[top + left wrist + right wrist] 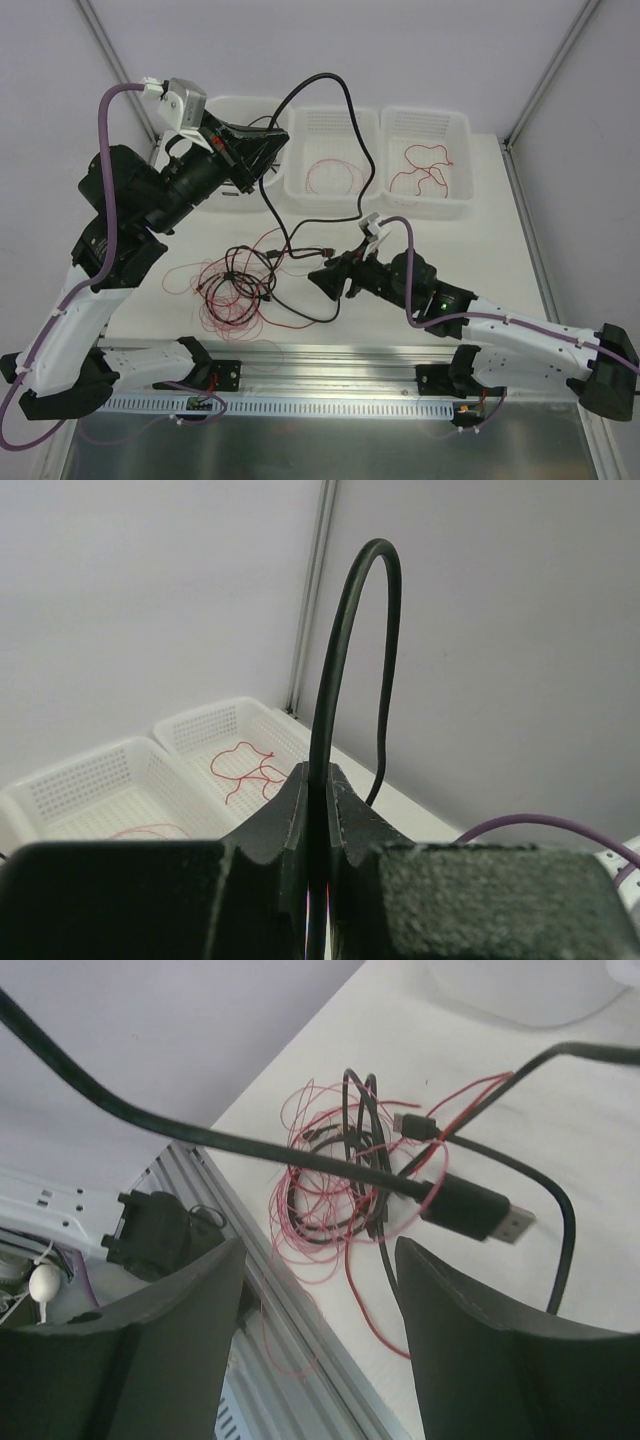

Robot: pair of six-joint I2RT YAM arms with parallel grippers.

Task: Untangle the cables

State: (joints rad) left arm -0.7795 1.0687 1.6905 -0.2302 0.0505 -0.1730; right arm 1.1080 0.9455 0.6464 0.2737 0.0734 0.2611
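Note:
A thick black cable [346,100] rises from my left gripper [277,140], arches high over the baskets and drops towards my right gripper, where its plug [470,1205] hangs in the air by the fingertips. In the left wrist view the left gripper [320,777] is shut on this black cable [345,610], which stands up between the fingers. A tangle of black and thin red cables [235,290] lies on the table in front of the left arm's base. My right gripper [323,281] hovers well above the table, just right of the tangle. In the right wrist view the right gripper [320,1260] is open, nothing between its fingers, with the tangle [335,1195] beyond.
Three white baskets stand at the back: the left one [250,105] partly hidden by my left gripper, the middle one [300,125] with a thin red wire [335,178], the right one [460,125] with a red wire [425,165]. An aluminium rail [330,355] runs along the near edge.

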